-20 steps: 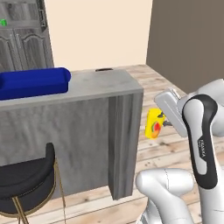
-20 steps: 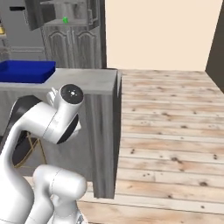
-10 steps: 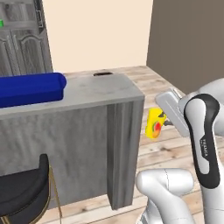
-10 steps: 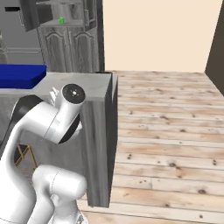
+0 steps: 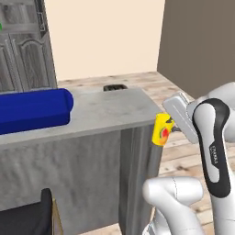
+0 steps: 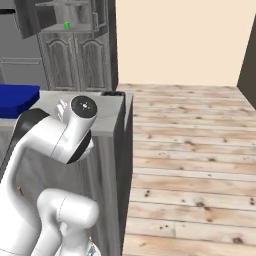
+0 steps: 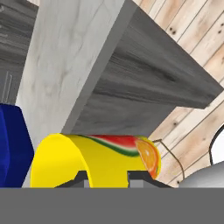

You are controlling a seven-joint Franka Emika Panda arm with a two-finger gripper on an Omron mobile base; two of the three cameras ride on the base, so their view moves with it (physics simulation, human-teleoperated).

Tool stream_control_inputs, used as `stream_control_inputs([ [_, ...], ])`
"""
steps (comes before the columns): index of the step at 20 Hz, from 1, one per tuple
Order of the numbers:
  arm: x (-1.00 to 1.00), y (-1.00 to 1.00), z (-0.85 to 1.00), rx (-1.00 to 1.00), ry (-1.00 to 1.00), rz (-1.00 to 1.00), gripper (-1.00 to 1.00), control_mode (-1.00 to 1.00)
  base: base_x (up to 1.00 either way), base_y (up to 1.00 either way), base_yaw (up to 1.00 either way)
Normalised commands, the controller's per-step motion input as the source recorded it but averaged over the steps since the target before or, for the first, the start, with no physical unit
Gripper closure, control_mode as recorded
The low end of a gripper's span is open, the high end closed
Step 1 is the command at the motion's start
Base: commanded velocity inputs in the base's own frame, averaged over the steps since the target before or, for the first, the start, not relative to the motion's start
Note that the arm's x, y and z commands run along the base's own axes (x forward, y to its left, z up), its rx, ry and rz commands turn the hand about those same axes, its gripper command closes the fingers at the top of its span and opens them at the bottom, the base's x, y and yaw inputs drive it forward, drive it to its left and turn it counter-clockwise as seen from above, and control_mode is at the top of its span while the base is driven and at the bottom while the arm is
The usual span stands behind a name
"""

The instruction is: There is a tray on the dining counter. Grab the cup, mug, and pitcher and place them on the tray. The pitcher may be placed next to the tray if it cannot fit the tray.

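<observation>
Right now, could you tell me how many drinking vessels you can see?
2. The yellow cup is held in the gripper beside the dining counter's end; a small green thing, likely the mug, sits in the far cabinet. Others may be hidden.

Grey cabinet doors (image 5: 27, 62) with arched panels, far back. Pale plank floor (image 6: 190, 165) running out from the cabinet base. Cream wall (image 5: 101, 36) just beside the cabinets; brown wall (image 5: 197, 41) farther along. Black chair (image 5: 23, 220) well short of the cabinets.
</observation>
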Motion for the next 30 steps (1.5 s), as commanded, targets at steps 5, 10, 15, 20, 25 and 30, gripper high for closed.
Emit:
stream_control_inputs([
  [5,0.00,0.00,0.00,0.00,0.00,0.00,1.00,1.00,0.53,0.00,0.05],
  [10,0.00,0.00,0.00,0.00,0.00,0.00,1.00,1.00,0.36,0.00,0.22],
  [15,0.00,0.00,0.00,0.00,0.00,0.00,1.00,1.00,0.24,0.00,0.33],
  [20,0.00,0.00,0.00,0.00,0.00,0.00,1.00,1.00,0.19,0.01,0.34],
  [25,0.00,0.00,0.00,0.00,0.00,0.00,1.00,1.00,0.34,0.03,0.26],
  [30,0.00,0.00,0.00,0.00,0.00,0.00,1.00,1.00,0.52,0.00,0.22],
])
